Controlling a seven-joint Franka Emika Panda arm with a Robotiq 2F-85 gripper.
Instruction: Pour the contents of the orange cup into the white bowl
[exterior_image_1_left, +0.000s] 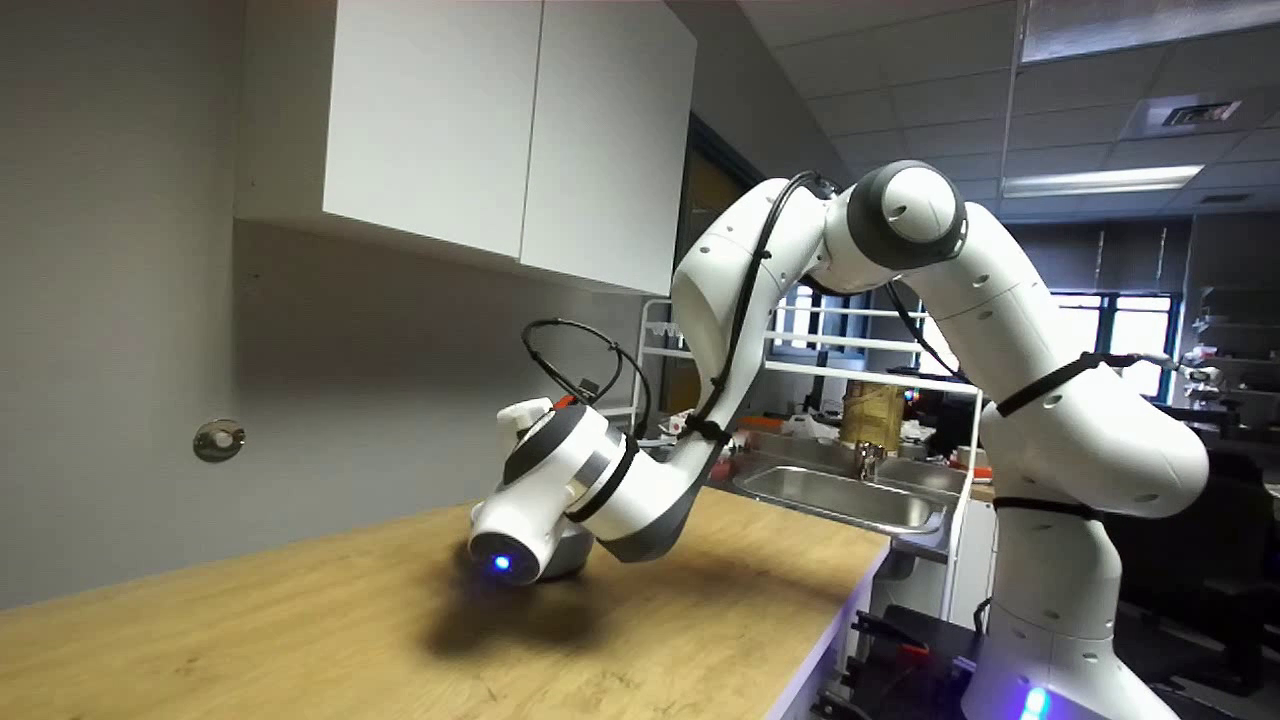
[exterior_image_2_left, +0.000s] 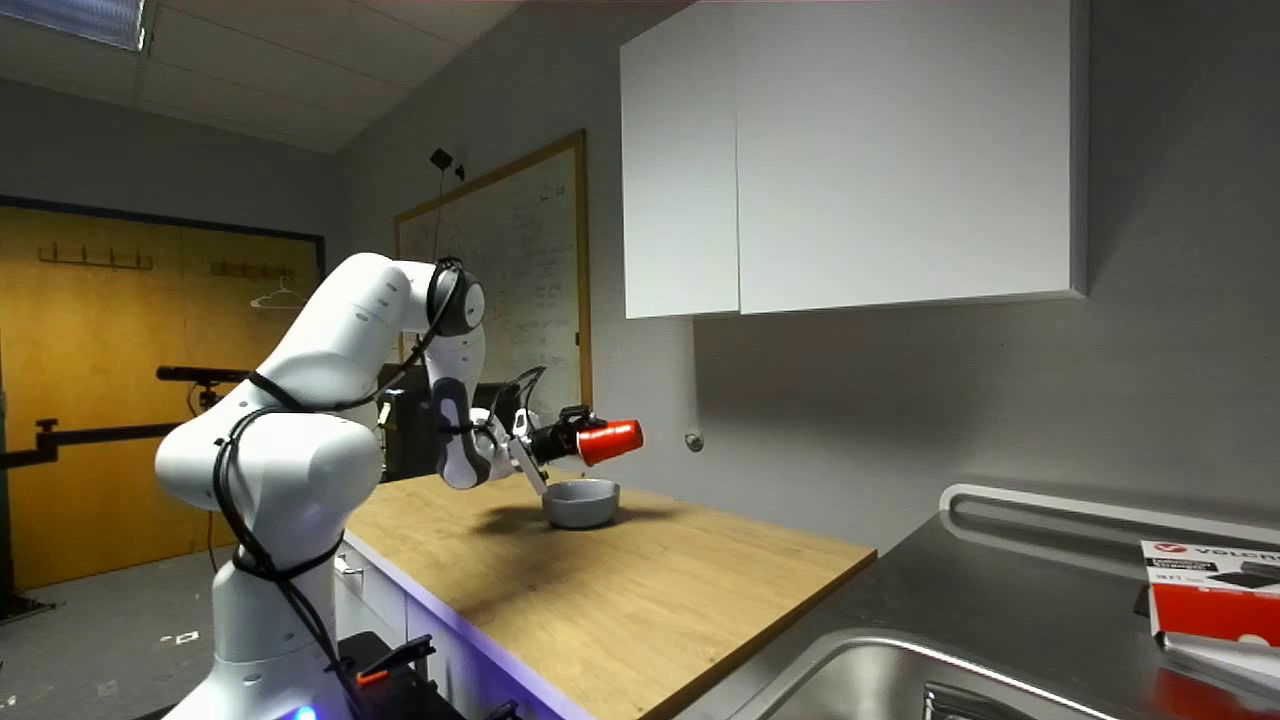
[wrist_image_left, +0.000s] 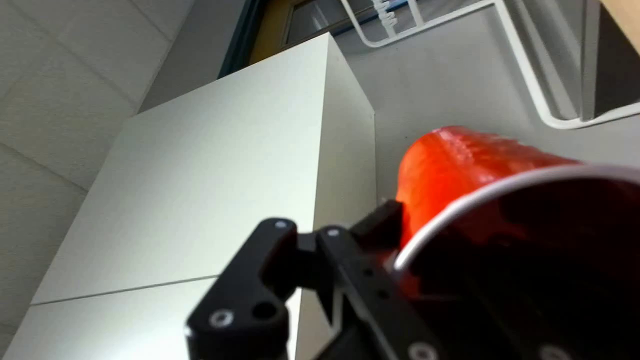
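Observation:
The orange cup (exterior_image_2_left: 610, 442) is tipped on its side above the white bowl (exterior_image_2_left: 581, 504) in an exterior view. Its narrow base points right and slightly up; its wide rim faces the arm. My gripper (exterior_image_2_left: 572, 436) is shut on the cup. In the wrist view a black finger (wrist_image_left: 380, 227) presses the side of the cup (wrist_image_left: 460, 155), whose white-rimmed mouth faces the camera; its inside is dark and any contents cannot be seen. The other finger is lost in shadow. The bowl, looking grey, stands upright on the wooden counter; its inside is not visible. The bowl is out of the wrist view.
White wall cabinets (exterior_image_2_left: 850, 150) hang above the wooden counter (exterior_image_2_left: 640, 600), behind the arm. A wall (exterior_image_1_left: 400, 440) runs along the counter's back. A metal sink (exterior_image_1_left: 840, 495) and white rack (exterior_image_1_left: 960, 520) stand at one end. A red-and-white box (exterior_image_2_left: 1215, 600) lies near the sink.

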